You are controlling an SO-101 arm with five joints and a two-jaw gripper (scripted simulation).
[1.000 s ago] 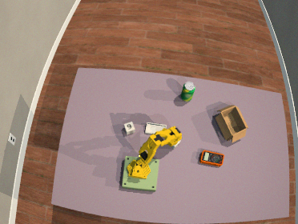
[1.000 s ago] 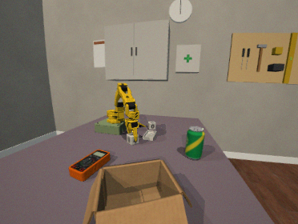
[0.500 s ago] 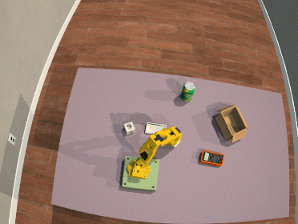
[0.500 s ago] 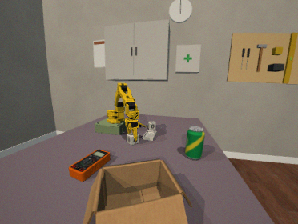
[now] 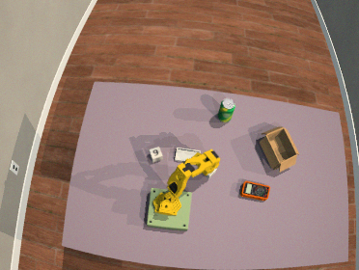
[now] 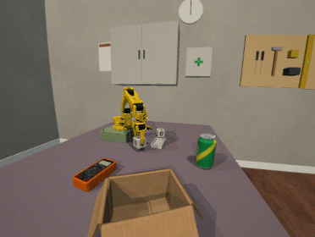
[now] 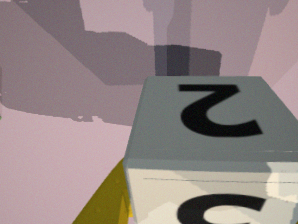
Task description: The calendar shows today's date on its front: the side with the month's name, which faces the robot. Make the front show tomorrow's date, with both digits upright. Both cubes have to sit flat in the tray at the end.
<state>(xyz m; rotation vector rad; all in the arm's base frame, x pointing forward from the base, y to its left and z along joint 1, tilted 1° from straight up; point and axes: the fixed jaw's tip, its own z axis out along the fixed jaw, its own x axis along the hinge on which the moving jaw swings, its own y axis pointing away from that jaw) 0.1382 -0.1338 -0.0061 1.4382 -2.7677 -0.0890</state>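
Gripping one cube [image 5: 212, 173] [image 6: 138, 142] [image 7: 210, 125], the jaws of the yellow arm [image 5: 177, 180] [image 6: 135, 101] are clamped on its sides, low over the surface [image 5: 121, 111] [image 6: 46, 178] [image 7: 45, 145], to the right of the tray [image 5: 186, 154] [image 6: 158, 143] and nearer the base [image 5: 185, 219] [image 6: 111, 135] than the tray is. I cannot tell whether the cube touches the surface. In the wrist view one face shows a 2, upside down there; the face below has a digit cut off by the edge.

The other cube [image 5: 154, 154] [image 6: 160, 133] stands just left of the tray, apart from it, with a 9 on top and a 0 on a side. Both cubes are outside the tray. Beyond the tray, to its right, stands the green can [image 5: 226, 112] [image 6: 206, 152]; well to its right are the open box [image 5: 271, 153] [image 6: 148, 226] and, nearer the base's side, the orange meter [image 5: 256, 191] [image 6: 95, 173].

The yellow arm [image 5: 197, 165] [image 6: 132, 98] has drawn its jaws slightly upward from where they were in the earlier exterior pictures. The white cube [image 5: 212, 172] [image 6: 137, 142] [image 7: 215, 150] between them has risen too, a little higher above the worktop [image 5: 299, 227] [image 6: 38, 178] [image 7: 60, 155].
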